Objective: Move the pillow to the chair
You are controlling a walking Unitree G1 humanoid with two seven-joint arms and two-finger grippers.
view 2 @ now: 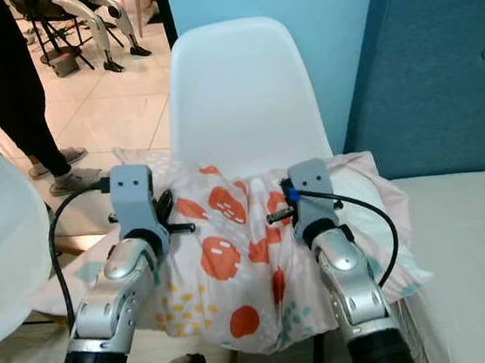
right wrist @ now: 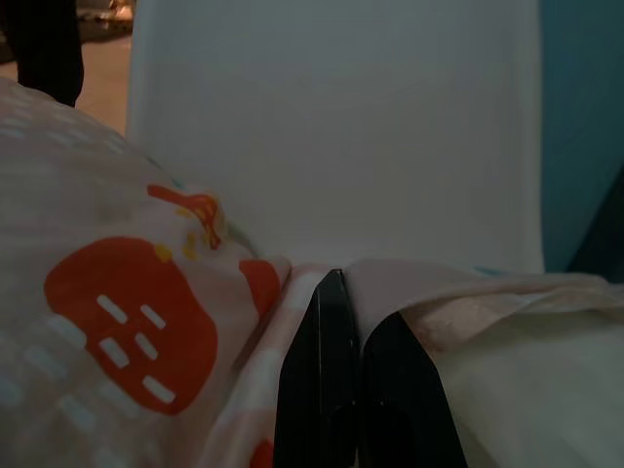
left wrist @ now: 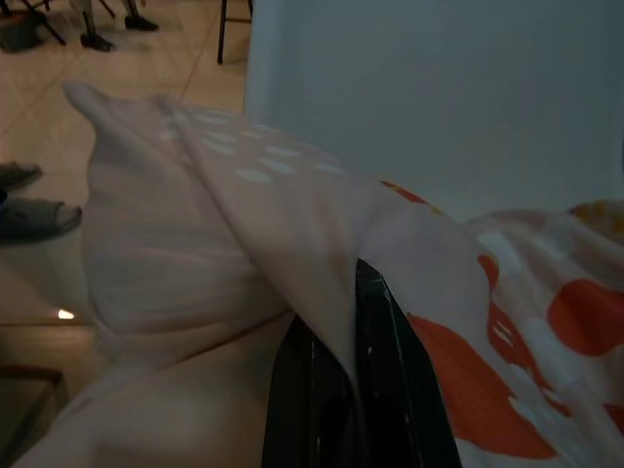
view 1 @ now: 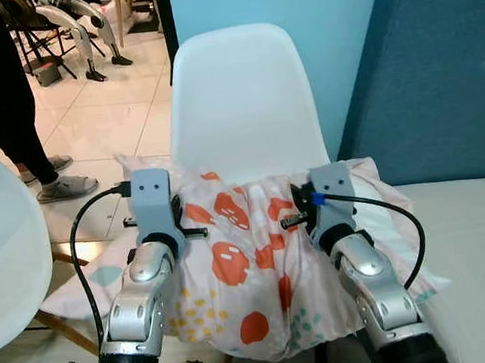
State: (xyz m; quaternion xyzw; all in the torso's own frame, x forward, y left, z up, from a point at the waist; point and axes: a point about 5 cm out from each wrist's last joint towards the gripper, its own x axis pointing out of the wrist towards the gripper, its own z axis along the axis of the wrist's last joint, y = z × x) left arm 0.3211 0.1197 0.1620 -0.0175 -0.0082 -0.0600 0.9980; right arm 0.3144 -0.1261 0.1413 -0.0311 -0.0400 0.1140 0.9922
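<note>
Both my jaws are pinched shut on the pillow, left jaws and right jaws each biting a fold of its patterned cover. It sags between them over the seat of the white chair, straight ahead of my fingertips. To finish well, I should lower evenly, let the seat take its weight, then let go together.

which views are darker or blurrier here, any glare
Both eye views are bright and sharp, with the pillow and white chair evenly lit; both wrist views are dim and soft, their black fingers blurred up close; a small floor glint shows in the left wrist view.
</note>
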